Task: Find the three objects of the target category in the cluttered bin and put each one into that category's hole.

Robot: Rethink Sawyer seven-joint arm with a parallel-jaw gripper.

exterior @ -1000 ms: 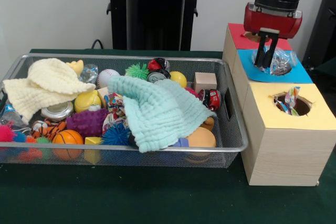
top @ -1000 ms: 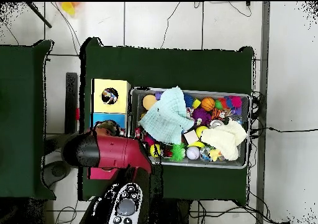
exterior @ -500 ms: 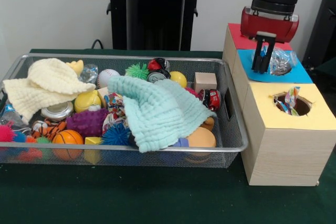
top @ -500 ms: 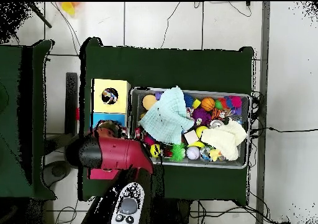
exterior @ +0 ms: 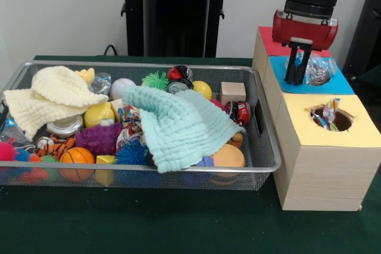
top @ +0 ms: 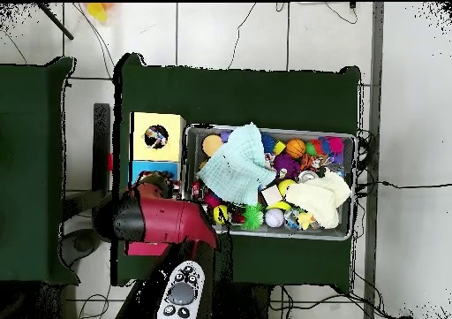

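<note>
The crinkly clear wrapper [exterior: 317,69] lies on the blue top [exterior: 333,84] of the sorting box [exterior: 315,165], at that section's hole, with the claw [exterior: 296,68] just above and beside it. The claw's 2 dark fingers [exterior: 292,66] hang close together and hold nothing; they hide the wrapper's left edge, and whether they touch it is hard to tell. In the overhead view the red arm [top: 163,220] covers most of the red section and part of the blue one, so neither claw nor wrapper shows there. The yellow section's hole [exterior: 331,117] holds a colourful wrapper [exterior: 328,113] that sticks up past the rim. The wire bin [exterior: 262,141] on the green counter [exterior: 149,224] is full: a mint cloth [exterior: 178,124] and a cream cloth [exterior: 53,96] bury much of the clutter, leaving balls, a wooden block [exterior: 232,92] and a small basketball [exterior: 76,157] partly seen.
</note>
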